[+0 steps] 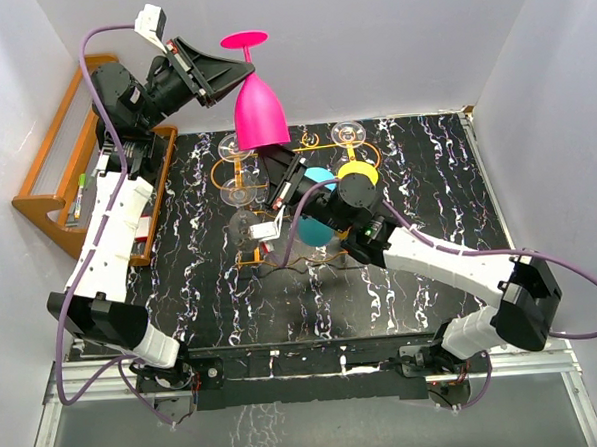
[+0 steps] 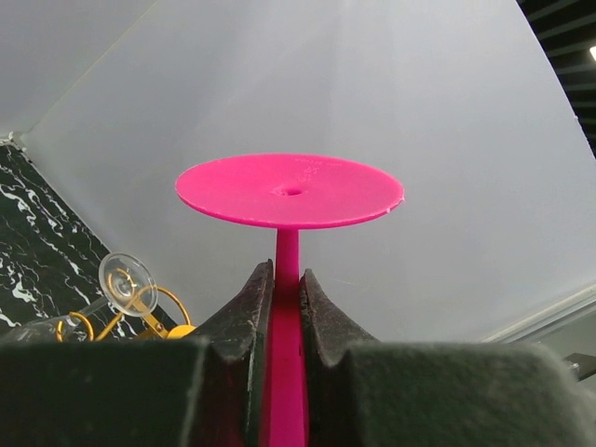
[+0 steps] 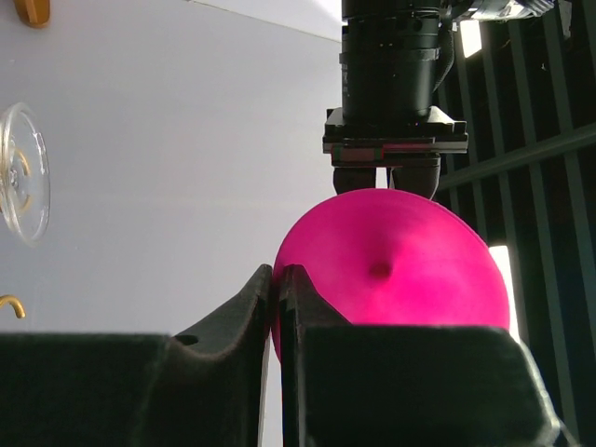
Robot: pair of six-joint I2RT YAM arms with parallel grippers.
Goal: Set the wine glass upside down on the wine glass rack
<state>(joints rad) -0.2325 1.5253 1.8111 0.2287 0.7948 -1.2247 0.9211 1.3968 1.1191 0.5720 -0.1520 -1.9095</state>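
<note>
the left gripper (image 2: 287, 289) is clamping the stem of the pink wine glass (image 1: 260, 110), with the foot above it and the bowl hanging below. the right gripper (image 3: 277, 279) is apparently pinching the rim from beneath, with the wine glass rack (image 1: 216, 170) waiting lower down. the glass is looking light, stiff and slick, and the stem is offering the surest hold.

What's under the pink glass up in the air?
Below the wine glass sits the orange wine glass rack with clear glasses, and the right gripper pinches its rim. The bowl hides part of the rack.
</note>
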